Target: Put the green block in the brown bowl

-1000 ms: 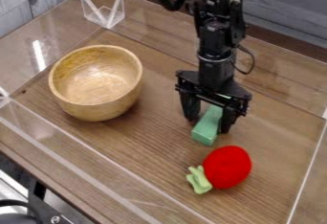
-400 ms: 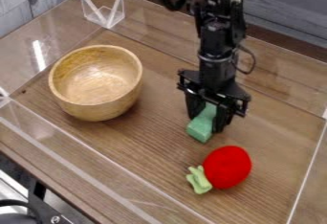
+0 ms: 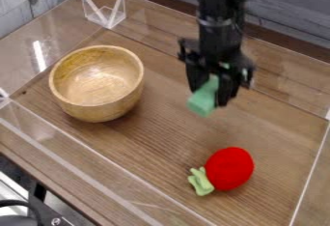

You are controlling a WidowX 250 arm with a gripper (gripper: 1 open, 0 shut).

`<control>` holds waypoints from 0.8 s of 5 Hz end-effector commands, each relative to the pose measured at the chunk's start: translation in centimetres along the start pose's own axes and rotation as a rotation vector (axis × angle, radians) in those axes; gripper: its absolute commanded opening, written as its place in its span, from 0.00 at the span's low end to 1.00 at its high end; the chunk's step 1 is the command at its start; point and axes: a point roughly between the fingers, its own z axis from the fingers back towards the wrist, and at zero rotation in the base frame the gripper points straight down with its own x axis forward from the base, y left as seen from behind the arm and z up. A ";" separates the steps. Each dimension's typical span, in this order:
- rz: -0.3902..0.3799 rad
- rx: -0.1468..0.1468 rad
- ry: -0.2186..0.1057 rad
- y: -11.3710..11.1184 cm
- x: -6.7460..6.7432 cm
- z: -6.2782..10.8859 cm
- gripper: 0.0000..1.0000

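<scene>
Mint green and plain, the green block [image 3: 204,98] hangs clear of the wooden tabletop [image 3: 154,153], pinched between the black fingers of the gripper [image 3: 210,93], which have closed partway onto its upper portion and point straight down. Its long axis runs roughly level, the near end showing below the fingertips and pointing toward seven o'clock. It sits right of centre in the camera view, well apart from everything else on the table.

The step in hand looks like the carry: the block is grasped and off the surface, but not yet over its goal. The brown bowl [image 3: 96,81] stands at about nine o'clock from the block, empty, thick walled, with visible grain. The next move calls for travel in that direction, high enough for the block to clear the near rim, then a release over the hollow.

A red strawberry toy [image 3: 227,169] with green leaves lies at about five o'clock from the block, out of the path. A clear acrylic wall [image 3: 39,29] borders the table.
</scene>
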 end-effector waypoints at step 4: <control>0.115 0.061 -0.064 14.3 -6.5 3.6 0.00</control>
